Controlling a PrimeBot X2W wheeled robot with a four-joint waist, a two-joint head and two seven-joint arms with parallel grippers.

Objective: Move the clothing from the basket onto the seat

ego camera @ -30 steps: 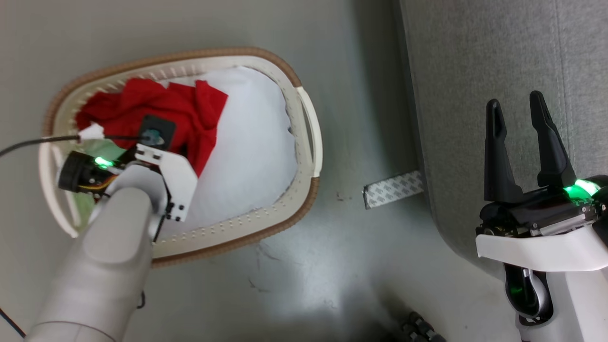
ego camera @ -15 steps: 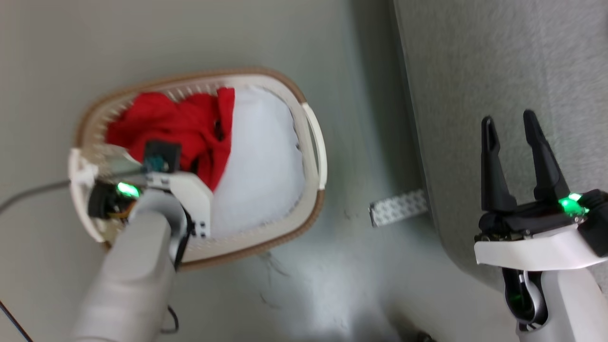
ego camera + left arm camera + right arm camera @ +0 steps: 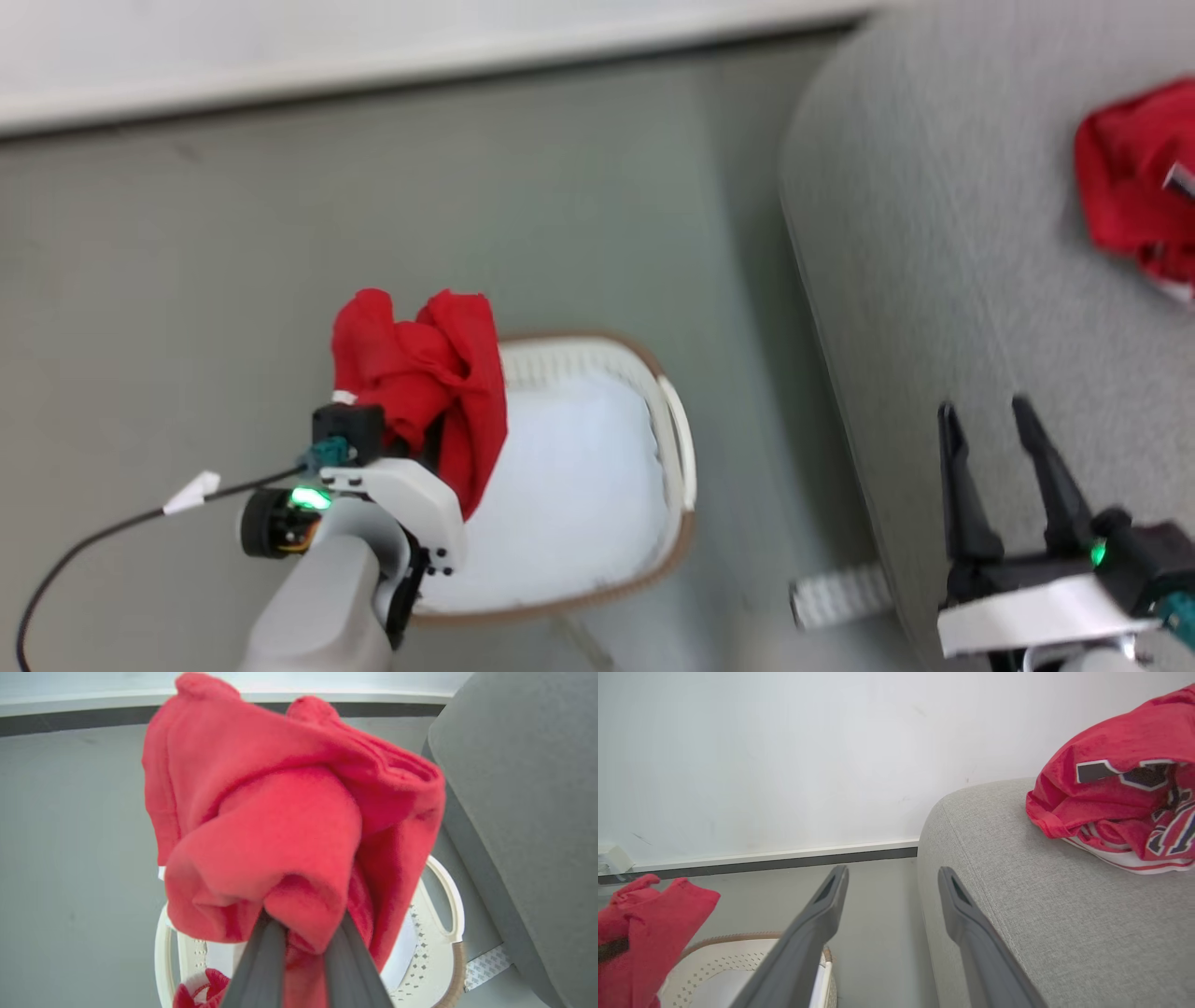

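Clothing: one red piece hangs clamped in left gripper, above basket, 10 o'clock rim. A jersey already lies on sofa, approx 2 o'clock. At 4 o'clock, right gripper spread wide, empty. Left to do: carry held piece to sofa & drop.

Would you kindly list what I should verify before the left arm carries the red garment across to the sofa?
1. Left gripper shut on the red garment: ok.
2. Garment hanging free of the basket: cannot tell; its lower end drops behind the fingers in the left wrist view.
3. Bare sofa surface beside the jersey for landing: ok.
4. Right gripper open, holding nothing, apart from the garment: ok.
5. Basket emptied of clothing: cannot tell; a red scrap shows by its rim, perhaps part of the held garment.
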